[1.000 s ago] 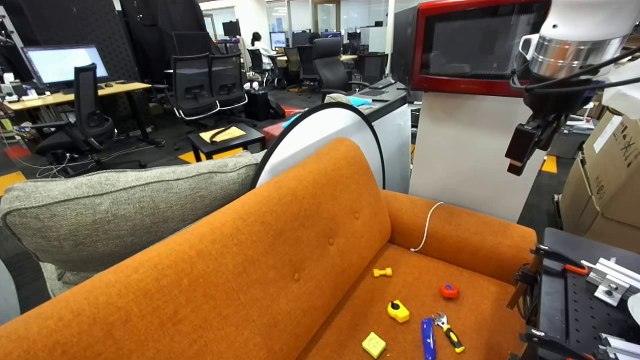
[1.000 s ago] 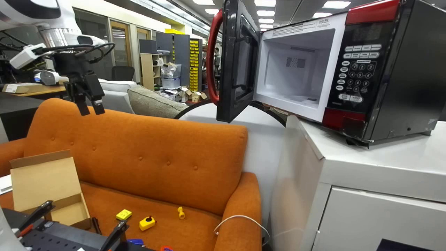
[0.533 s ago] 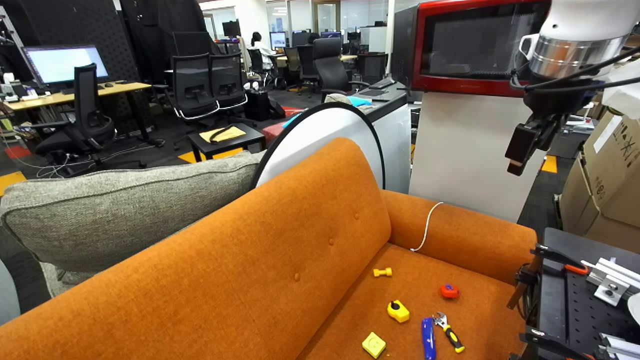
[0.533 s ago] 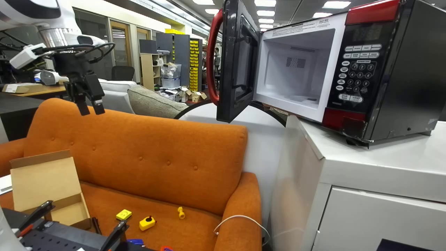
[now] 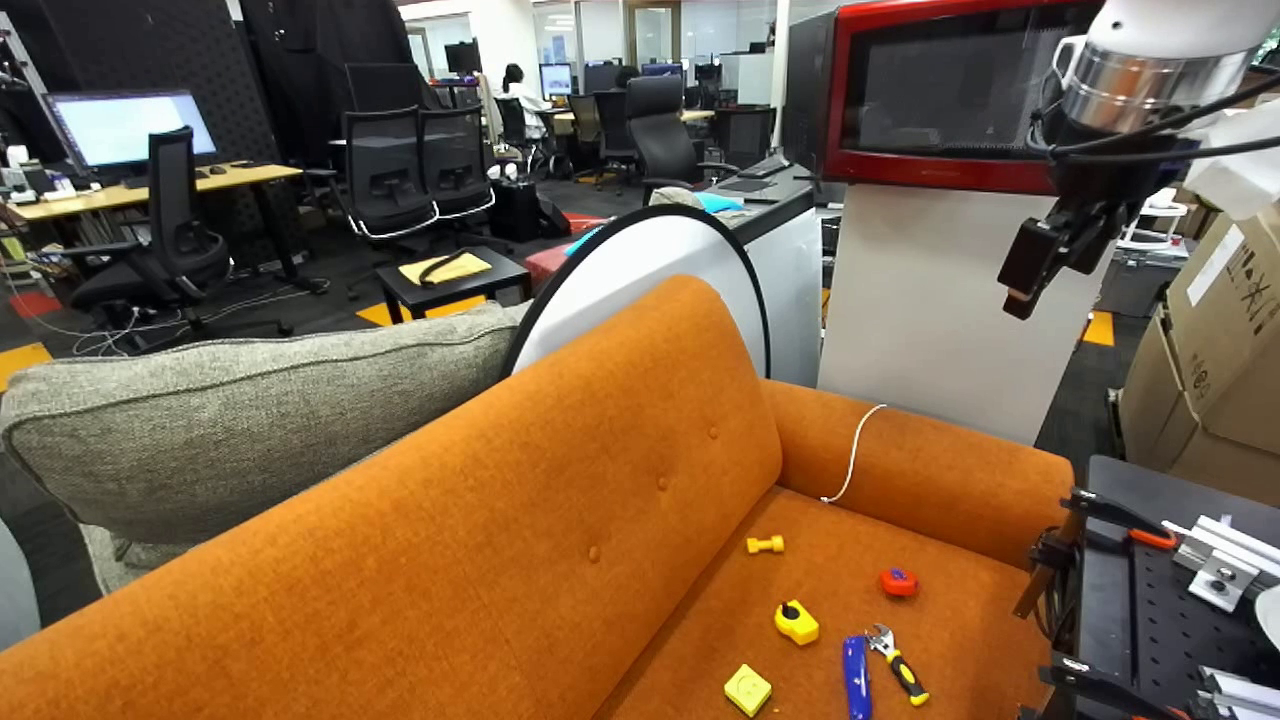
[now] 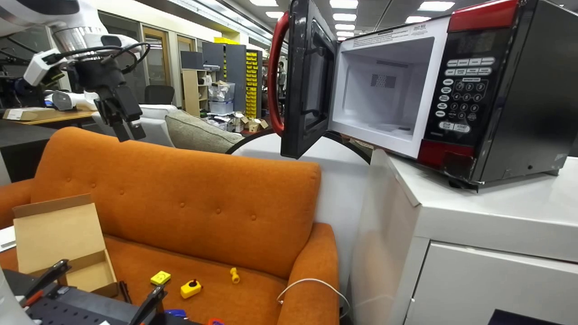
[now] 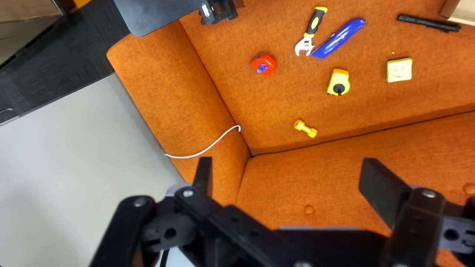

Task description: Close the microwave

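Observation:
The microwave (image 6: 501,99) is a glossy red and black box on the white cabinet (image 6: 487,280). Its door (image 6: 311,85) stands wide open, with a red curved handle (image 6: 274,76) on its outer face; the white inside shows. In an exterior view the microwave door's red frame and dark window (image 5: 940,90) show, partly covered by my arm. My gripper (image 6: 131,133) hangs in the air above the sofa, well apart from the door. In the wrist view my gripper (image 7: 287,167) is open, with nothing between its fingers. The microwave is out of the wrist view.
An orange sofa (image 6: 194,180) lies below, with a tape measure (image 7: 338,82), wrench (image 7: 305,44) and several small things on its seat. A black table (image 5: 1200,630) with clamps stands in front. Cardboard boxes (image 5: 1210,350) stand beside the cabinet. A white round panel (image 6: 334,180) stands behind the sofa.
In the last half second my gripper has risen and shifted a little toward the microwave, tilting slightly. Before that it stood still. The microwave and its door have not moved.

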Available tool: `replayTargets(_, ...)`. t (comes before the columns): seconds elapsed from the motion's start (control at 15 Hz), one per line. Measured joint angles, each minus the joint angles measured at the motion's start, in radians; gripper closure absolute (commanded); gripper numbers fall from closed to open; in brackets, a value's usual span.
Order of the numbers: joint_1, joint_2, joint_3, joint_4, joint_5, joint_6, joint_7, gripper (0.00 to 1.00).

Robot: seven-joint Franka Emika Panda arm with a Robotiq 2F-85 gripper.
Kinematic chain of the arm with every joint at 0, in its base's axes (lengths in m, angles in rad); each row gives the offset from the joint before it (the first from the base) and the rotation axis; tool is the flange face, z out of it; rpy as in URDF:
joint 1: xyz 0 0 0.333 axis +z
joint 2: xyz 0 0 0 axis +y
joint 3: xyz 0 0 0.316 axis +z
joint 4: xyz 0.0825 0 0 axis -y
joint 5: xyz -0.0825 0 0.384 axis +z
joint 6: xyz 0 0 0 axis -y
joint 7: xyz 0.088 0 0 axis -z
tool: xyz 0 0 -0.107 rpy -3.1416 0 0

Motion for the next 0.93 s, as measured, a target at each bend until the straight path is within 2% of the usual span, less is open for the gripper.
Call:
replayTargets(0.4,-0.016,-0.007,-0.004,0.008,-0.031,0.01,0.04,0.0)
replayTargets(0.67,-0.082,-0.041,-0.034,0.02,-0.088,0.042,0.086,0.0)
replayTargets(0.93,-0.198,-0.106,-0.039,0.024,-0.238,0.103,0.177,0.0)
